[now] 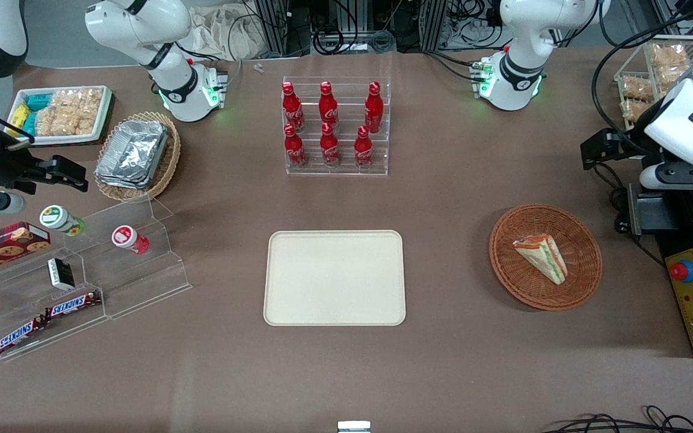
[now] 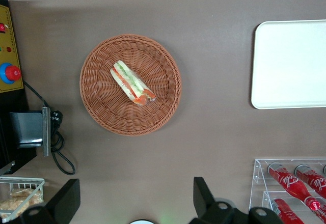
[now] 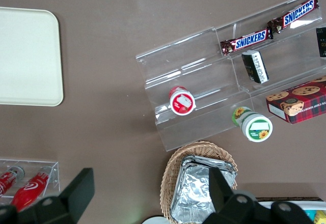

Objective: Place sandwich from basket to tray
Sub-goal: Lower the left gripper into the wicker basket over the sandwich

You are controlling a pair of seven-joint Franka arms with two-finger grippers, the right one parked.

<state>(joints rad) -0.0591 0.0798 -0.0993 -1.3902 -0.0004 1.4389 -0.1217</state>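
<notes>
The small triangular sandwich of white bread, with green, red and orange filling showing along its edge under clear wrap, lies inside the round, shallow, reddish-brown woven wicker basket, resting on the weave near the middle. That basket sits on the brown tabletop toward the working arm's end, well apart from the flat cream-beige rectangular tray with rounded corners and a low rim, which lies bare at the middle of the table. Up high hangs the left arm's two-finger gripper, clear of everything, its black fingers spread wide apart with nothing between them. From the wrist camera the sandwich shows plainly in the basket, stripes up, and the tray edge is visible off to one side. Farther from the front camera than the tray stands a clear acrylic tiered rack holding six red cola bottles, upright in two rows.
</notes>
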